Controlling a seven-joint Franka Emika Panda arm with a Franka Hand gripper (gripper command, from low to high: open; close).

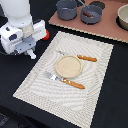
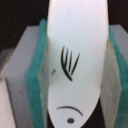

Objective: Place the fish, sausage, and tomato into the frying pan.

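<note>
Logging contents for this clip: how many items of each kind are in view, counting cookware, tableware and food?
Cookware: 2, pot, frying pan
Bowls: 1, bowl
Plates: 1, plate
Cutlery: 2, knife, fork
Food: 3, fish, tomato, sausage
Total: 9

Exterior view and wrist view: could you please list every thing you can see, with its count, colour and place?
placemat: 1, beige striped, middle of the black table
plate: 1, tan, on the placemat
knife: 1, orange-brown handle, beside the plate
fork: 1, orange-brown handle, beside the plate
board: 1, pinkish, far side
pot: 1, blue-grey, on the board
frying pan: 1, blue-grey, next to the pot
sausage: 1, reddish-brown, in the frying pan
bowl: 1, cream, the exterior view's right edge
tomato: 1, red, behind the arm
fish: 1, white, between the teal pads
hand: 1, white, closing on the fish
</note>
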